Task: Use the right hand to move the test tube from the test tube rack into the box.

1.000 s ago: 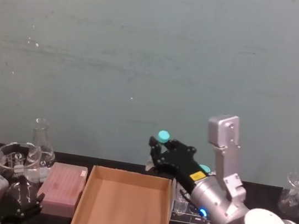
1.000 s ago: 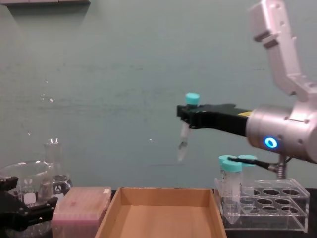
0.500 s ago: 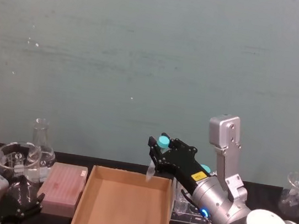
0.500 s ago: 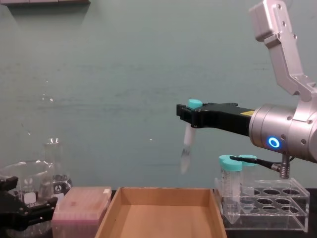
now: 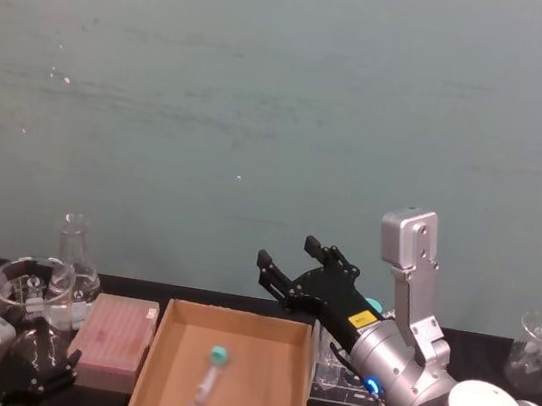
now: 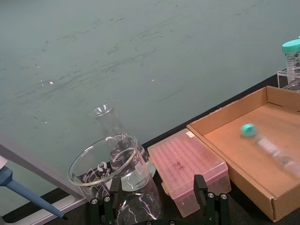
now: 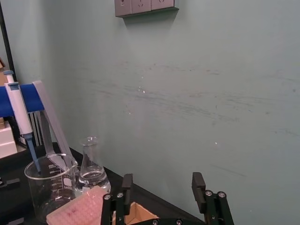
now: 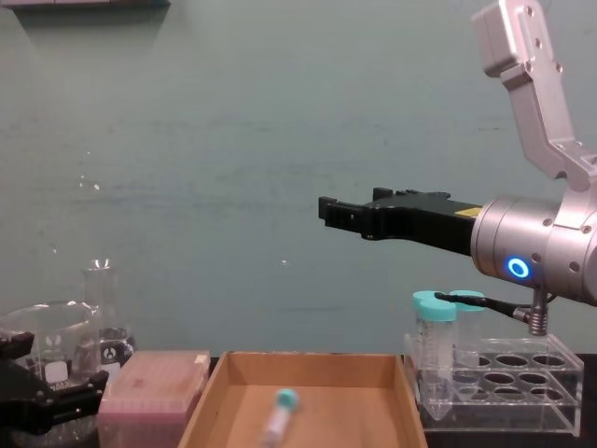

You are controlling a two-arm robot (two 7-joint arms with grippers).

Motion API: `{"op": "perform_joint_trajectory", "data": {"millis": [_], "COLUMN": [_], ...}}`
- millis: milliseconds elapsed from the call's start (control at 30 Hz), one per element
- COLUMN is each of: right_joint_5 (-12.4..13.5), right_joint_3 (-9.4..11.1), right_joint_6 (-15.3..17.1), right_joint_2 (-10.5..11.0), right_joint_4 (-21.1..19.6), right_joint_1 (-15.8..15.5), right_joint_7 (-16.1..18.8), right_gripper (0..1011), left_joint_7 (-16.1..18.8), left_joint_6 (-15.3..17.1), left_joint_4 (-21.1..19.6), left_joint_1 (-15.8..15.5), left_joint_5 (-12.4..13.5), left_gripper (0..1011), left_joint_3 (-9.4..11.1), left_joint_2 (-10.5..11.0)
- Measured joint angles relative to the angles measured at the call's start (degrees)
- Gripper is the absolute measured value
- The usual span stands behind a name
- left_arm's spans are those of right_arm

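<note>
Above the box [image 5: 152,363], toward its one o'clock corner, the right hand [image 5: 288,261] hangs with its fingers spread apart and nothing between them. Down in the box, the test tube [image 5: 209,373] lies blurred on the cardboard floor, teal cap pointing to twelve o'clock. At three o'clock of the box sits the test tube rack [image 8: 504,392]. Over at nine o'clock, the left gripper [image 5: 35,372] rests low near the pink box [image 5: 115,341], fingers apart.

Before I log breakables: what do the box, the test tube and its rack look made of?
The box: matte brown cardboard, judging by its raw edges. The test tube: clear, probably plastic, with a teal cap; it shows blurred. The test tube rack: glossy see-through sheet, likely acrylic. The right claw hangs open above the box.
</note>
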Motion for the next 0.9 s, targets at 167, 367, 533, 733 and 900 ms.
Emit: {"op": "perform_joint_trajectory", "data": {"millis": [167, 367, 533, 733, 900], "right_joint_5": [0.0, 0.0, 0.0, -1.6, -4.1], "right_joint_3": [0.0, 0.1, 0.1, 0.1, 1.4], "right_joint_6": [0.0, -0.1, -0.1, -1.9, -4.7], "right_joint_2": [0.0, 0.1, 0.1, 1.5, 2.9], "right_joint_4": [0.0, -0.1, -0.1, -1.1, -3.1], "right_joint_1": [0.0, -0.1, -0.1, -1.9, -5.3], "right_joint_7": [0.0, 0.0, -0.1, -1.6, -4.7], "right_gripper": [911, 1002, 1003, 1002, 1003], "left_joint_7": [0.0, 0.0, 0.0, 0.0, 0.0], "left_joint_6": [0.0, 0.0, 0.0, 0.0, 0.0], "left_joint_4": [0.0, 0.0, 0.0, 0.0, 0.0], "left_joint_1": [0.0, 0.0, 0.0, 0.0, 0.0], "left_joint_5": [0.0, 0.0, 0.0, 0.0, 0.0], "left_gripper": [1000, 1000, 1000, 1000, 1000], "left_joint_3": [0.0, 0.0, 0.0, 0.0, 0.0], "left_joint_2": [0.0, 0.0, 0.0, 0.0, 0.0]}}
